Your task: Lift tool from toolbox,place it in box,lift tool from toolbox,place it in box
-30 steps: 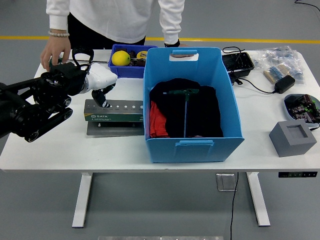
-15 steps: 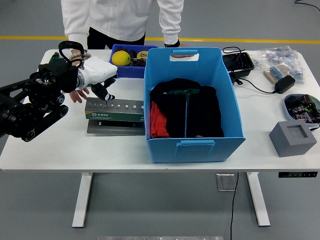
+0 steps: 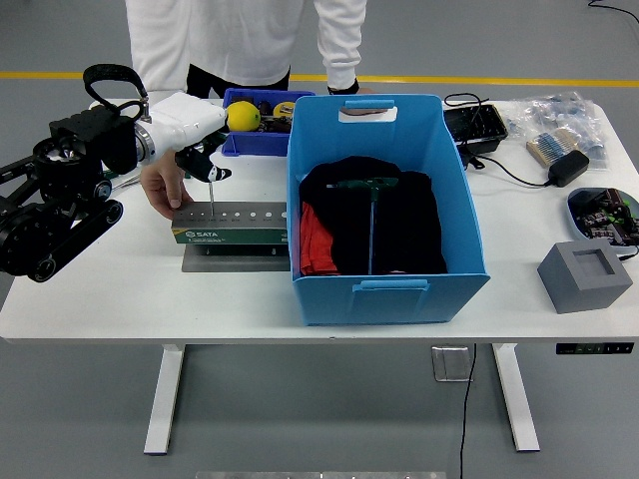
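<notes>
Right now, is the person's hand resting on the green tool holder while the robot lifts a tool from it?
Yes, the person's hand presses on the left end of the green tool holder as the left hand pulls a T-handle tool upward.

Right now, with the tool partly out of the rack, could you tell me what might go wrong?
The T-handle tool in the left hand may snag in the green tool rack and drag it. The person's hand steadies the rack right beside the robot's fingers, so contact is possible.
</notes>
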{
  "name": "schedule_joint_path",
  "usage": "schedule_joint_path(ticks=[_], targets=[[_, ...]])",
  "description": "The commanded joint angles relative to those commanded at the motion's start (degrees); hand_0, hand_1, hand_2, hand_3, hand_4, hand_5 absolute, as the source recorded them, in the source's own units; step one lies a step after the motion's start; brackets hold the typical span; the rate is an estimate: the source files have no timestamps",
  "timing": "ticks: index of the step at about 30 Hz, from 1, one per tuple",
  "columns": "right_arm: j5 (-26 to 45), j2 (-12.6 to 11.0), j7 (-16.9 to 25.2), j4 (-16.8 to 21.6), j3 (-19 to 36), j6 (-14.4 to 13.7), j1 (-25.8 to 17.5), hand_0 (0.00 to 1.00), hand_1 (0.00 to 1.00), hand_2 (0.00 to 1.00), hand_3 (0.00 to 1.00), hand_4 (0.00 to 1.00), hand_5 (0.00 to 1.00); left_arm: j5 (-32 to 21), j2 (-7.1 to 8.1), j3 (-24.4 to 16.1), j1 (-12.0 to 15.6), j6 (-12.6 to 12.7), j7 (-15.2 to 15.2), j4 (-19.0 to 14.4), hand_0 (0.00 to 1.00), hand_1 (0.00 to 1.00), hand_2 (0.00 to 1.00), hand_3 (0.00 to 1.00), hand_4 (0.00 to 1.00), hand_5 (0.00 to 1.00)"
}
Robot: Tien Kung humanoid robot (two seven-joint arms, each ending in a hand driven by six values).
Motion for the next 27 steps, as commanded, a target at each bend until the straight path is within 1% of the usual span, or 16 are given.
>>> schedule_joint_path(ticks=[7,10,14,19,20,23,25,27], targets=[[0.1,0.0,0.0,0.0,0.0,0.0,0.1,0.728,0.709,0.764,0.604,0.819,0.735,0.2,0.79,-2.5,0.3,-1.0,0.8,-2.2,0.148,0.002,0.01,0.064,0.752,0.292],[0.1,0.0,0.0,0.0,0.0,0.0,0.1,0.727,0.709,0.764,0.604,0.818,0.735,0.5,1.23,-3.5,0.5,-1.8,1.3,-3.8,0.148,0.002,0.009,0.064,0.748,0.297],[0.2,0.0,0.0,0.0,0.0,-0.1,0.1,0.727,0.71,0.764,0.603,0.816,0.734,0.4,1.77,-5.5,0.7,-2.2,2.1,-7.6,0.151,0.002,0.008,0.065,0.747,0.295],[0.0,-0.1,0.1,0.0,0.0,-0.1,0.3,0.727,0.71,0.764,0.603,0.816,0.734,-1.6,1.82,-8.1,0.5,-1.9,2.8,-14.1,0.151,0.002,0.008,0.065,0.747,0.295],[0.0,-0.1,0.1,0.0,0.0,-0.1,0.3,0.726,0.709,0.764,0.602,0.814,0.735,-2.1,1.72,-8.2,0.2,-1.7,2.8,-15.6,0.15,0.002,0.008,0.064,0.747,0.295],[-0.1,-0.1,0.0,0.0,0.1,-0.1,0.3,0.726,0.709,0.764,0.602,0.814,0.735,-4.0,1.1,-8.1,-0.3,-1.2,2.9,-18.0,0.15,0.002,0.008,0.064,0.747,0.295],[-0.2,-0.1,0.0,0.0,0.2,-0.1,0.3,0.726,0.709,0.764,0.602,0.814,0.735,-5.2,0.16,-7.8,-0.7,-0.9,2.9,-18.9,0.15,0.002,0.008,0.064,0.747,0.295],[-0.6,0.0,-0.2,0.0,0.4,-0.1,0.3,0.726,0.709,0.763,0.602,0.812,0.734,-6.6,-1.42,-7.2,-1.1,-0.7,2.7,-19.4,0.15,0.002,0.008,0.064,0.748,0.295]])
